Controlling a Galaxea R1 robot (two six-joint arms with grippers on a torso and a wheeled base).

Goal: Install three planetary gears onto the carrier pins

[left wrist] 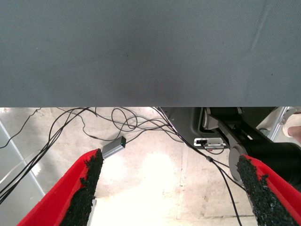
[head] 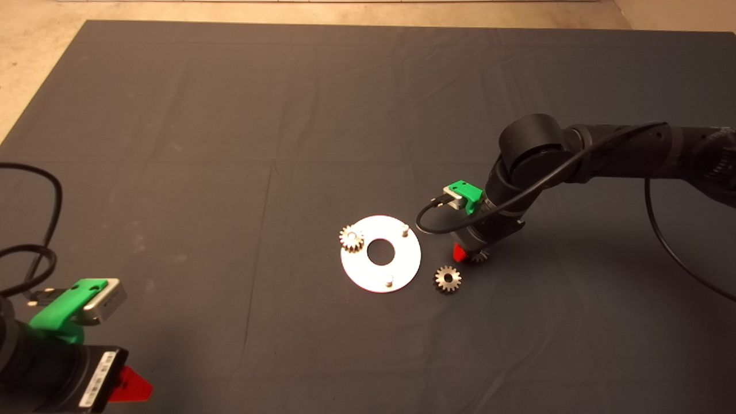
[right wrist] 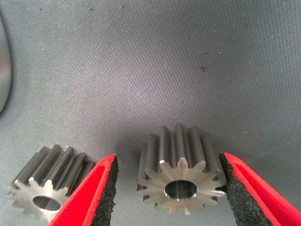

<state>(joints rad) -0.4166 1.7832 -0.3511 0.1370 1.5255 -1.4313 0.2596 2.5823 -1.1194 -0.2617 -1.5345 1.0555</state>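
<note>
Silvery planetary gear point(right wrist: 179, 176) flat on the dark mat point(head: 230, 115) just right of the white carrier disc point(head: 380, 253), sitting between the right gripper's point(head: 467, 254) open fingers, one pad touching, not clamped. Second gear point(head: 447, 279) close by, third point(head: 351, 237) already on a pin. Left gripper point(left wrist: 171, 193) parked partly open, well off the disc.

One planetary gear point(head: 351, 238) sits on a carrier pin; another point(right wrist: 181, 181) lies between the right gripper's point(right wrist: 167, 188) parted fingers, a third point(head: 447, 279) just beside.
</note>
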